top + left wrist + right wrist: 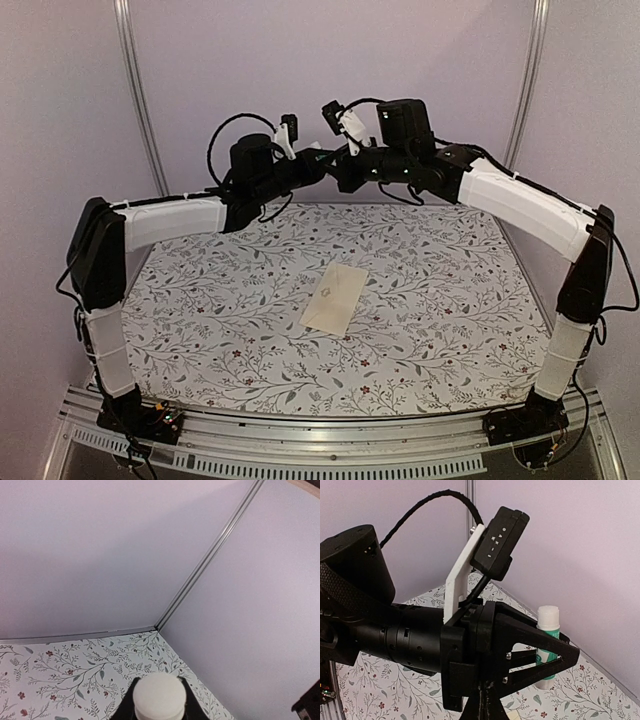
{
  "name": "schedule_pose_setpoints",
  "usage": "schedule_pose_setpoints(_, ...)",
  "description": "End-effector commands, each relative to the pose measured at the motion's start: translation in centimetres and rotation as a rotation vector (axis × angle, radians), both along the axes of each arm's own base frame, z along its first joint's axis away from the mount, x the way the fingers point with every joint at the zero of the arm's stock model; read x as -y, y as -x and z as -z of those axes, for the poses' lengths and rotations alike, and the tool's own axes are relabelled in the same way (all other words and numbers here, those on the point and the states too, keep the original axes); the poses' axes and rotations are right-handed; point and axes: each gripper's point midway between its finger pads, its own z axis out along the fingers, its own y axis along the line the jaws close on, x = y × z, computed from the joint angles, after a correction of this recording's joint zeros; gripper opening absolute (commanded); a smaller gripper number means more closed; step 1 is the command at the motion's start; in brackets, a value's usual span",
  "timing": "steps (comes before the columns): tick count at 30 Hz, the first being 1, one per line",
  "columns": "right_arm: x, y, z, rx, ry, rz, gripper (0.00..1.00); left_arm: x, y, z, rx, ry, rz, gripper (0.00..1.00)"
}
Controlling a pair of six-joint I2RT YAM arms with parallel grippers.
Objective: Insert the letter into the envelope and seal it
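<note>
The plain cream envelope [335,298] lies flat and slanted in the middle of the table. The letter is not in view. Both arms are raised high over the far side of the table, their grippers close together. My left gripper [320,166] is shut on a glue stick [159,697]. The stick's round white end fills the gap between the black fingers [131,692]. In the right wrist view the left gripper [560,649] clamps the green-and-white stick [548,630] upright. My right gripper [346,172] shows only as a narrow dark wedge [482,697], fingers together, just before the left gripper.
The table is covered by a floral-patterned cloth [440,290]. Pale walls with metal corner strips [140,100] close in the back and sides. The left arm's wrist camera and cable [495,540] sit close in front of the right wrist.
</note>
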Motion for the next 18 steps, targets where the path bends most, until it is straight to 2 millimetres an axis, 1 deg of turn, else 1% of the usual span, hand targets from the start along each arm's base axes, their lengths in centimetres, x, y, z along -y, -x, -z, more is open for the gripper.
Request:
schedule_pose_setpoints(1,1.8,-0.7,-2.8,0.013,-0.037,0.067,0.05,-0.3,0.1,-1.9,0.037,0.019,-0.029,0.00)
schedule_pose_setpoints(2,2.6,-0.5,-2.9,0.004,-0.036,0.045,0.10,-0.4,0.7,-1.5,0.047,0.007,-0.001,0.00)
schedule_pose_setpoints(3,3.4,-0.4,-2.8,-0.012,-0.040,0.019,0.17,-0.5,1.3,-2.2,0.080,0.008,0.031,0.00)
schedule_pose_setpoints(5,5.3,-0.1,-2.8,-0.042,-0.064,-0.037,0.30,-0.6,2.9,-1.7,0.119,-0.007,0.110,0.00)
schedule_pose_setpoints(7,7.0,0.2,-3.0,-0.058,-0.075,-0.063,0.43,-0.2,4.9,-1.8,0.176,-0.019,0.221,0.00)
schedule_pose_setpoints(9,8.0,0.2,-2.8,-0.076,-0.080,-0.104,0.46,0.4,7.1,-1.8,0.233,-0.041,0.342,0.00)
schedule_pose_setpoints(10,8.3,0.6,-2.8,-0.092,-0.092,-0.149,0.46,0.7,8.1,-1.6,0.251,-0.055,0.394,0.00)
schedule_pose_setpoints(12,8.1,2.0,-2.8,-0.117,-0.116,-0.283,0.46,1.3,10.2,-1.2,0.273,-0.076,0.498,0.00)
schedule_pose_setpoints(13,7.9,2.6,-2.8,-0.119,-0.118,-0.320,0.46,1.4,10.9,-0.8,0.274,-0.091,0.535,0.00)
schedule_pose_setpoints(16,7.4,4.9,-3.1,-0.123,-0.128,-0.457,0.52,1.9,12.7,0.5,0.257,-0.141,0.623,0.00)
schedule_pose_setpoints(18,7.1,5.8,-3.0,-0.141,-0.124,-0.511,0.54,2.2,13.8,1.0,0.247,-0.164,0.676,0.00)
